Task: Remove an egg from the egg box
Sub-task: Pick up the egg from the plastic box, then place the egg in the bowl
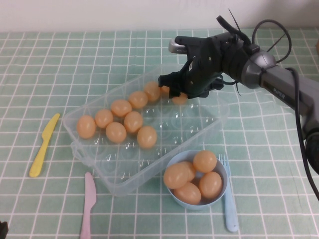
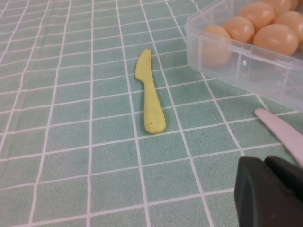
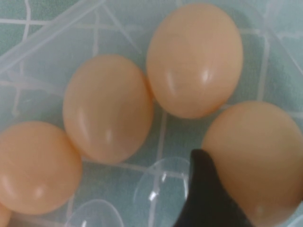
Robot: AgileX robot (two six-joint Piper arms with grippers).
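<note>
The clear plastic egg box [image 1: 107,177] lies in the middle of the table with several orange-tan eggs in its far and left dimples. My right gripper [image 1: 180,92] reaches down into the box's far end and is shut on the egg [image 1: 181,98] there, which still rests in the box. In the right wrist view one black finger [image 3: 206,194] presses against this egg [image 3: 255,156], with other eggs beside it; the other finger is out of view. My left gripper [image 2: 270,194] is shut and empty, above the table at the near left, well away from the box.
A light-blue bowl [image 1: 219,198] with several eggs stands at the box's near right corner, and a blue fork [image 1: 229,199] lies beside it. A yellow knife [image 1: 44,145] lies left of the box and shows in the left wrist view [image 2: 149,94]. A pink knife [image 1: 88,204] lies at the front.
</note>
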